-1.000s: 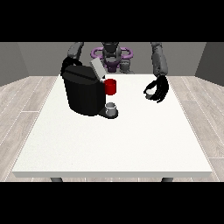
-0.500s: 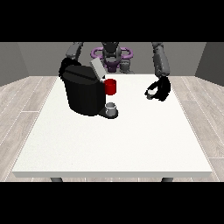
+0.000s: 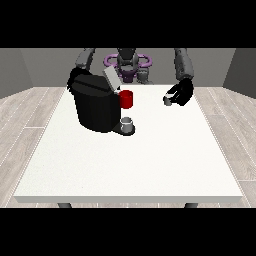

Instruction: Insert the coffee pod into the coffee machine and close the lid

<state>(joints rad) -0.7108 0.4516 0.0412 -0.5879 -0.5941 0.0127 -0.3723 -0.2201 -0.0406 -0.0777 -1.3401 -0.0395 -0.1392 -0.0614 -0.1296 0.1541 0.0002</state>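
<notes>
The hand at the view's right (image 3: pixel 181 93) grips a pod (image 3: pixel 167 100); coffee machine (image 3: pixel 95 106) lid (image 3: pixel 111 79) up.

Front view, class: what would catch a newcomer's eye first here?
The black coffee machine at the table's left, lid raised, with a red part above a small grey cup. Then the hand at the view's right, fingers curled round a small pale thing.

Matt white table (image 3: pixel 150 165), smooth all over. At ten o'clock the coffee machine (image 3: pixel 95 107) looks like dull black plastic, its lid (image 3: pixel 111 79) pale grey. Wood-look plank floor (image 3: pixel 22 125) around.
</notes>
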